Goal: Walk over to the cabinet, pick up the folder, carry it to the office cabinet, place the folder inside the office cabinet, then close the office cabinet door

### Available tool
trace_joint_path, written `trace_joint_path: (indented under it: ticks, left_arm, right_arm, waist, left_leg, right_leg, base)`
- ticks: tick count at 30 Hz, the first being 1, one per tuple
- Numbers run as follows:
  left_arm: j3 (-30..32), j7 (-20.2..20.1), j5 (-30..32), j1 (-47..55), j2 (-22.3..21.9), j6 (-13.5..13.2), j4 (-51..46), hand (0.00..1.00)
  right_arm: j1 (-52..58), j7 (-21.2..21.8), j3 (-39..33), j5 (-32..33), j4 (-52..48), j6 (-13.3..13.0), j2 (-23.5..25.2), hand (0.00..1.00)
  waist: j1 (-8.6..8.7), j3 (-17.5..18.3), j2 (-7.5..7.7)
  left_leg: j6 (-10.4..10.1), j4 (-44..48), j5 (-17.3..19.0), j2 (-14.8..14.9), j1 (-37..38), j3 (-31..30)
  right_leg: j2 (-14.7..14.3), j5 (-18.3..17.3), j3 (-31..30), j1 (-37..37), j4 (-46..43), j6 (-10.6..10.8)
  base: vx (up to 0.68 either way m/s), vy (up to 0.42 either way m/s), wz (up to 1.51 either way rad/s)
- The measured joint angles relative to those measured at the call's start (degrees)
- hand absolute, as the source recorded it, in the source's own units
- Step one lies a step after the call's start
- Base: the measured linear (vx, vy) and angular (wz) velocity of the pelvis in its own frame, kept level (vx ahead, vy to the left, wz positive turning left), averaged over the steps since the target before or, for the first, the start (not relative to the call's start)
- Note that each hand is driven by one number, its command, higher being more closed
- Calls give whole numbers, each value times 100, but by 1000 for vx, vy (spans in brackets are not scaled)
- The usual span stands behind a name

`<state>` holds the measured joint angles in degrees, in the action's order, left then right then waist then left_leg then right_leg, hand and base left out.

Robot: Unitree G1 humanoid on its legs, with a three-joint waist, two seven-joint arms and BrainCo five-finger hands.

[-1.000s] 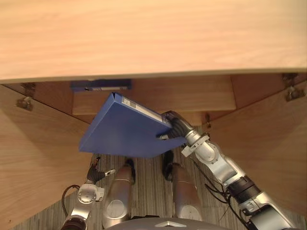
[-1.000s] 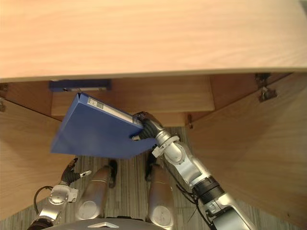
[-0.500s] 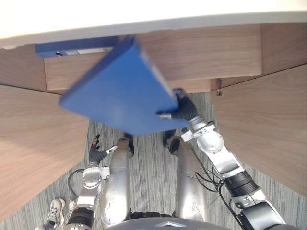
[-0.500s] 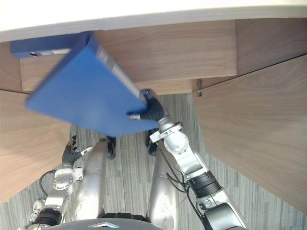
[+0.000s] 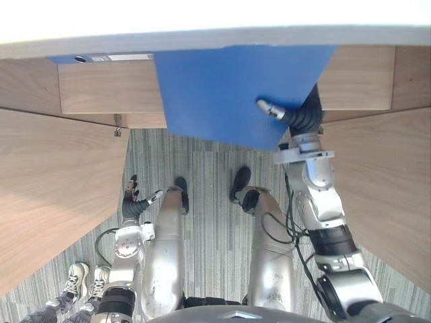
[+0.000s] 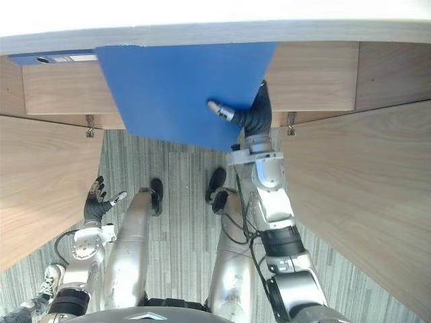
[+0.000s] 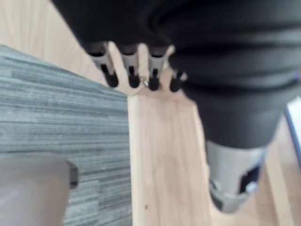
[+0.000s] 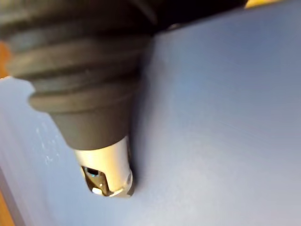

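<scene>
folder (image 5: 229, 94) turned square-on — raised, spine hidden

The folder (image 5: 229, 94) lies just left of the right hand (image 5: 303, 120), whose thumb sits on its near face. The folder's far edge reaches under the top of the cabinet (image 5: 101, 94). Well left of that hand, a second folder (image 5: 91, 58) lies inside the cabinet. The left door (image 5: 54, 182) and the right door (image 5: 390, 182) stand open either side. The left hand (image 5: 133, 202) hangs low beside the left door, over the carpet (image 5: 209, 195), with a person's shoes (image 5: 77, 279) nearer the robot.
</scene>
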<state>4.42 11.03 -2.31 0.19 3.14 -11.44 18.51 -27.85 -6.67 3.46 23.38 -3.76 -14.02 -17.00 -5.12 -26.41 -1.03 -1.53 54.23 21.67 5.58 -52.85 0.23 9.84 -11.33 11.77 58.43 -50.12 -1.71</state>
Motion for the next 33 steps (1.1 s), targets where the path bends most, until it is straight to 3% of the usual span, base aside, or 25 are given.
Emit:
trace_joint_path:
  ticks: [6, 15, 19, 33]
  left_arm:
    - [9, 144, -271, -75, -45, -100, -379, 0]
    - [-3, 333, -559, -124, -211, -230, -769, 0]
    - [-15, 371, -656, -141, -217, -269, -1077, 0]
    - [-129, 642, -654, -150, -337, -269, -1118, 0]
  right_arm:
    - [-691, -401, -337, 807, 526, -189, 319, 100]
    - [-1462, -875, -836, 1400, 1131, -320, 349, 100]
    - [-1665, -1113, -1132, 2036, 1428, -372, 344, 100]
    - [-2665, -1451, -1318, 3549, 1847, -873, 428, 100]
  waist:
    - [-98, -13, -23]
    - [-182, -84, -57]
    - [-219, -86, -60]
    - [-270, -86, -62]
  left_leg:
    - [-35, 28, -21, -7, -180, -44]
    - [-148, 60, -103, -139, -565, -260]
    - [-220, 62, -168, -220, -729, -425]
    - [-312, 40, -364, -294, -1189, -582]
  right_leg:
    - [21, -18, 26, 172, -69, -25]
    - [196, -151, 188, 496, -301, -48]
    - [284, -205, 326, 584, -381, -89]
    - [375, -253, 450, 995, -501, -56]
  base:
    - [-32, -9, 4]
    - [-32, -9, 15]
    - [-27, -11, 20]
    - [-24, -2, 7]
